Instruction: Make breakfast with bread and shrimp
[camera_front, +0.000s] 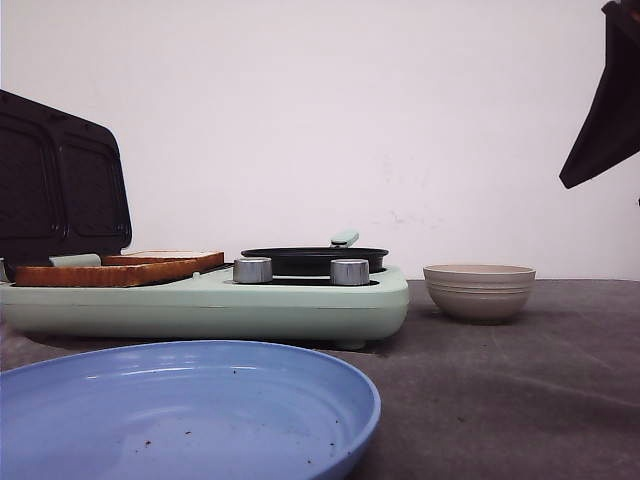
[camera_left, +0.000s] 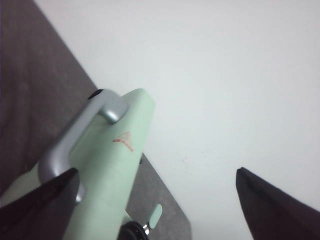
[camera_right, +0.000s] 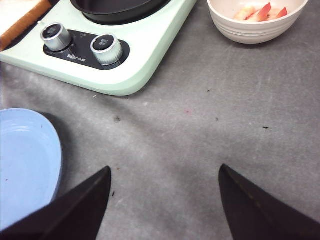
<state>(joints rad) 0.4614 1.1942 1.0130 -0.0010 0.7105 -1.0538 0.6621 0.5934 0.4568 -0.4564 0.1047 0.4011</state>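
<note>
Two slices of bread (camera_front: 120, 268) with brown crust lie flat on the open sandwich plate at the left of the mint-green breakfast maker (camera_front: 210, 305); one corner shows in the right wrist view (camera_right: 17, 12). The shrimp (camera_right: 262, 12), pinkish-orange pieces, lie in the beige bowl (camera_right: 250, 31), which stands right of the maker (camera_front: 479, 292). My right gripper (camera_right: 164, 169) is open and empty, high above the bare table in front of the maker; it shows at the front view's upper right (camera_front: 603, 125). My left gripper (camera_left: 157, 171) is open and empty beside the maker's raised lid (camera_left: 112, 165).
A black pan (camera_front: 314, 259) with a mint handle sits on the maker's right half, behind two silver knobs (camera_front: 252, 270). The lid, with a grey handle (camera_left: 75, 135), stands open at the left. An empty blue plate (camera_front: 190, 420) lies at the front left.
</note>
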